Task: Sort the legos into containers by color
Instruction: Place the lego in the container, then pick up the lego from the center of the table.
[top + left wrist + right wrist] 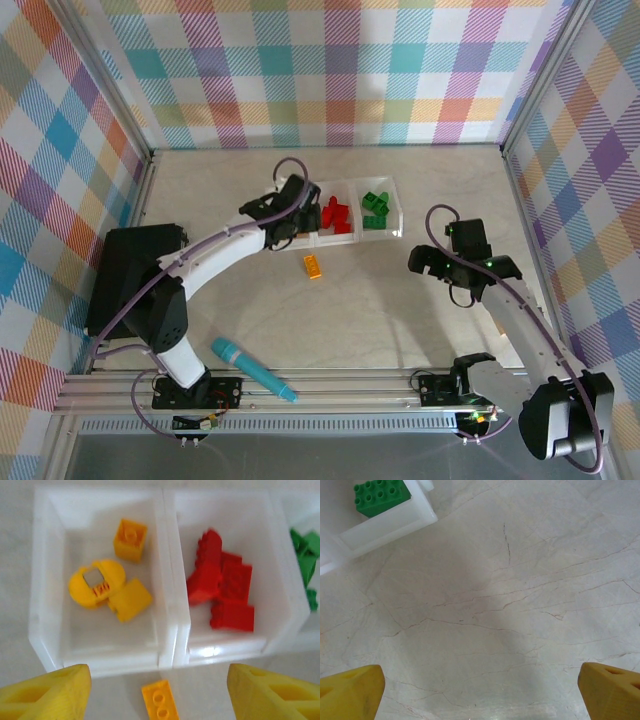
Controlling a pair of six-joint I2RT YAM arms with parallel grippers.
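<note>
1. Top view. The left claw hung over the left container of the tray, released and carrying nothing.
   - Red legos lay in the middle container and green legos in the right one.
   - One orange lego lay loose on the surface, near the tray's near side but apart from it.
   - The right claw hovered over bare surface to the right of the tray, released and empty.
   - A teal pen and a black box sat at the near left, outside the sort.

2. Left wrist view. The left claw had its fingers wide apart with nothing between them.
   - Three yellow legos sat in the left container and the red legos in the next.
   - The orange lego lay just outside the tray wall, roughly centred between the fingers and slightly skewed.

3. Right wrist view. The right claw was spread open over bare surface. One green lego showed in the tray corner.

4. Judgement: the step in hand looked like fetching the orange lego for the yellow container.
   - Pull back clear of the tray wall before descending.
   - Turn the wrist so the pads meet the long flat sides, and come down straight.
   - Clench only once both fingers straddle the lego.
   - Lift above the rim and release low, so it does not bounce out.
</note>
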